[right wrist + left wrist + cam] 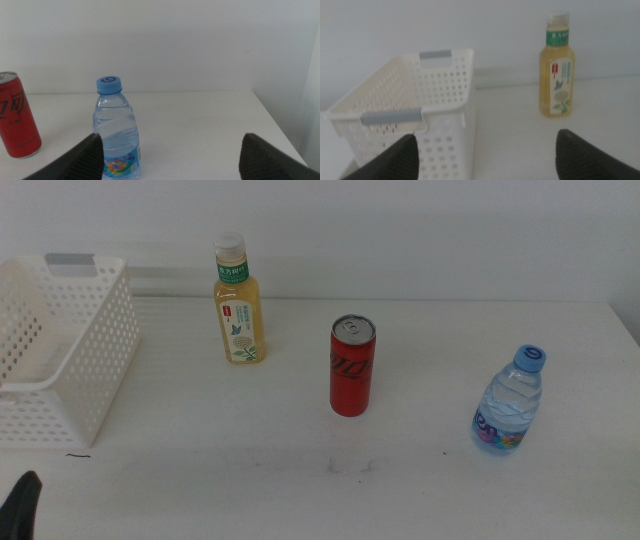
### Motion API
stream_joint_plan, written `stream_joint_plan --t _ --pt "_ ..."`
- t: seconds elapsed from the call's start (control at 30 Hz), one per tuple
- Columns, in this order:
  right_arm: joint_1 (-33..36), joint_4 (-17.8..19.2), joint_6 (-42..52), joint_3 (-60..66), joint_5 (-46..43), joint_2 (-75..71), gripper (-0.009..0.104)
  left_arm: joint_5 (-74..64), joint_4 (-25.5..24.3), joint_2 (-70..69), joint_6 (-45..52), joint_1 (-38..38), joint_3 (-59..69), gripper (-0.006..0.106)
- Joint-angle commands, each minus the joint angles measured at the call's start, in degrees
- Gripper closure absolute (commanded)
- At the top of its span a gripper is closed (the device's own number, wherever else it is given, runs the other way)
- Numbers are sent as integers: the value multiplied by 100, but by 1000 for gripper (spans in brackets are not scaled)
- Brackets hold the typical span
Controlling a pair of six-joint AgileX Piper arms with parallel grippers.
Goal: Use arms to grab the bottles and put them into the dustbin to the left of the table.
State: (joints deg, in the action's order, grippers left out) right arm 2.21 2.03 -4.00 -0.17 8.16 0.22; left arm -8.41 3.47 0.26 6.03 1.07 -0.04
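Observation:
Two bottles and a can stand upright on the white table: a yellowish tea bottle at the back left, a slim red can in the middle, and a small blue-capped water bottle at the right. The white perforated dustbin sits at the table's left end. My left gripper is open and holds nothing, with the dustbin and tea bottle ahead of it. Only its dark tip shows in the middle view. My right gripper is open, facing the water bottle and the can.
A plain white wall runs behind the table. The table's right edge lies just past the water bottle. A few faint scuff marks lie in front of the can.

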Motion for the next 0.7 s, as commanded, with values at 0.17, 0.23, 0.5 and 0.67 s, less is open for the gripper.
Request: stream_joint_plan --t 0.17,0.23,0.5,0.67 --pt "6 13 30 17 -46 -22 2 2061 40 1411 -9 651 4 7" --pt "6 13 30 17 -46 -22 2 2974 40 2361 -9 1145 4 7" --pt "6 13 30 17 -46 -22 2 5987 -3 5763 -209 2935 4 7" --pt "6 13 30 17 -46 -22 2 7291 -83 7222 -209 3213 4 7"
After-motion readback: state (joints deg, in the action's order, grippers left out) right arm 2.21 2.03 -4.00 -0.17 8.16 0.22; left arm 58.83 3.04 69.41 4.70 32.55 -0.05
